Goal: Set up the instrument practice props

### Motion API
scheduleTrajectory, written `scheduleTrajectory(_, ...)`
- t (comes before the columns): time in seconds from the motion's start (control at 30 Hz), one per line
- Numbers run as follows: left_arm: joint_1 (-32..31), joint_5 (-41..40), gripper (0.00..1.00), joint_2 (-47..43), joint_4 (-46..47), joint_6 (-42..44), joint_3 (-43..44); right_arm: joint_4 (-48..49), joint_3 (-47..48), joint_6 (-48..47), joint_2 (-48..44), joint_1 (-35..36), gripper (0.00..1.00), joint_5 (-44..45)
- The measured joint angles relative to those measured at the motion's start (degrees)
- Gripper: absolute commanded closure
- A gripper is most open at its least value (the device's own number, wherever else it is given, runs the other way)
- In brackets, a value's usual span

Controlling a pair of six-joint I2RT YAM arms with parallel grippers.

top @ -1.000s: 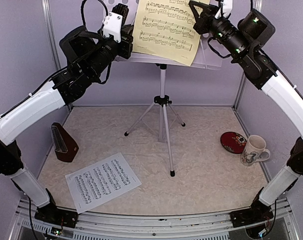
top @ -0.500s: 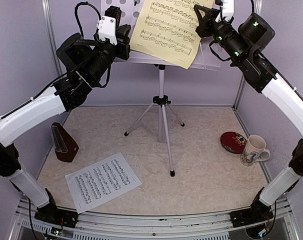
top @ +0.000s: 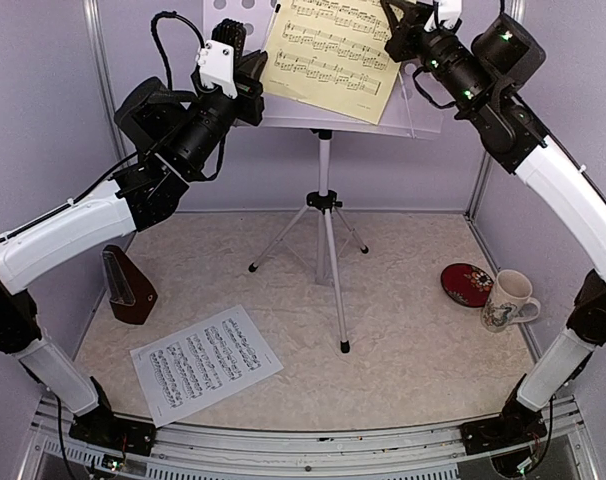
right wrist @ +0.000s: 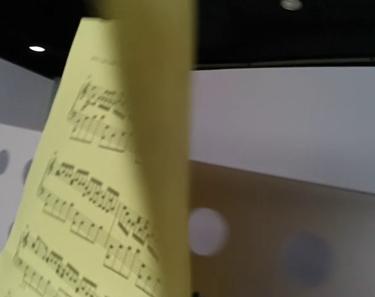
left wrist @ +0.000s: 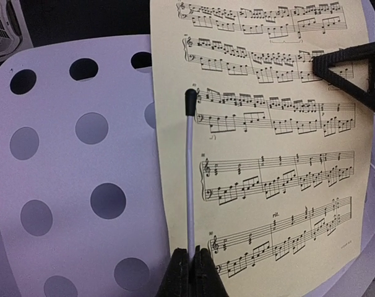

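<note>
The yellow sheet [top: 328, 55] lies a little askew against the perforated desk [left wrist: 70, 185] of the music stand [top: 325, 200]. The stand's page-retainer wire [left wrist: 190, 179] runs up across the sheet's left margin, and the left tool [left wrist: 190, 263] is closed narrow on the foot of that wire. At the sheet's upper right edge the right tool [top: 395, 25] is pinched shut on the paper, and its wrist view shows the page curling close to the lens.

I judge the step in hand to be seating this first page on the stand and pinning it with the retainer. The next move calls for the wire to press the page flat, and then for the right tool to let go without dragging it.

In front of the stand's tripod and to its left, the white sheet [top: 205, 362] lies flat on the counter [top: 403, 340], not yet placed. The metronome [top: 128, 285] stands just beyond that sheet, also left of the tripod. The floral mug [top: 508, 300] and red dish [top: 467, 284] sit well off to the stand's right.
</note>
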Motion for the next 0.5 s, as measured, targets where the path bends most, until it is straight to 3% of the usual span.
scheduleTrajectory(0.5,0.0,2.4,1.00,0.0,-0.3,1.6,0.0,-5.0,13.5,-1.1,11.1,-0.1,1.00,-12.2)
